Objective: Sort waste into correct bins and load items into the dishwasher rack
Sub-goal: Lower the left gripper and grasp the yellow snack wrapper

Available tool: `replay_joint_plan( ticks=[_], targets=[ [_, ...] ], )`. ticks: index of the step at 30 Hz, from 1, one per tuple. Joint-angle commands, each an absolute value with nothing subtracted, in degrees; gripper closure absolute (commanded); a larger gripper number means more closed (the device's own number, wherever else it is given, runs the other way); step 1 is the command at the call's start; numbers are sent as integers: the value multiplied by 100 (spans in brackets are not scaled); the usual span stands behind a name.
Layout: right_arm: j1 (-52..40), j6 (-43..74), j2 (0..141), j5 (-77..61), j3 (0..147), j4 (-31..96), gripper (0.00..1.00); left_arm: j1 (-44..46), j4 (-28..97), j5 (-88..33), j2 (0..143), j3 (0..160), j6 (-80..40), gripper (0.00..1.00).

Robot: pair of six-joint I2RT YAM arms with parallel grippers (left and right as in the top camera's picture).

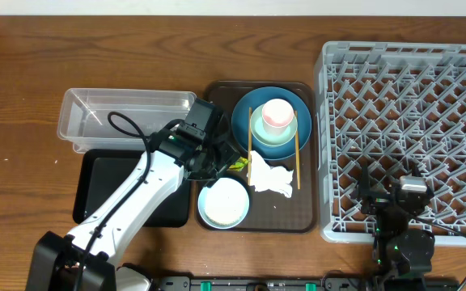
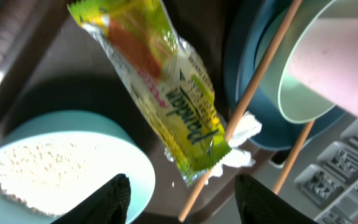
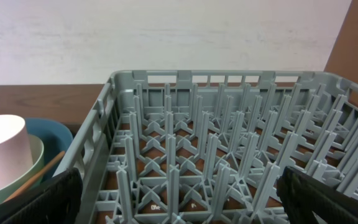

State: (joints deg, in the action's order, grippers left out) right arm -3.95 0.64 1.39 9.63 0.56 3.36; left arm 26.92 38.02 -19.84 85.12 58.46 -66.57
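The wrapper (image 2: 160, 87) lies on the brown tray (image 1: 217, 93), between the blue bowl (image 2: 135, 162) of rice (image 2: 36, 174) and the plate (image 1: 245, 109), its end against a chopstick (image 2: 253, 87). The left hand (image 2: 182, 193) hovers over it, fingers spread, holding nothing. The right hand (image 3: 182, 199), likewise spread and empty, sits at the rack's (image 1: 411, 89) near edge.

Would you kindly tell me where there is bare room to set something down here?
The clear tub and the dishwasher rack are empty; bare table lies left of the tub. The brown tray is crowded, free only right of the light-blue bowl.
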Motion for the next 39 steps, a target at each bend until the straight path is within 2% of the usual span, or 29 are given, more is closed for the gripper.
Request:
replay_joint_plan(
  ticks=[1,11,24,30,32,39],
  targets=[
    [-458,119,139,961,32,342,1,2698,3879,-2408,8573,5774,-6718,42],
    [-458,119,139,961,32,340,1,2694,3636,-2508,8573,5472,-7603,41],
    [-458,119,139,961,32,340,1,2692,2840,-2482,8573,5430,-8243,29],
    [-458,119,139,961,32,342,1,2694,2845,-2473,8573,5430,-8241,29],
    [-458,119,139,961,32,342,1,2707,2923,-2359,8573,5422,-8246,33],
    [-458,119,139,961,32,342,1,2803,2919,-2086,8573,5271,-8547,33]
  ],
)
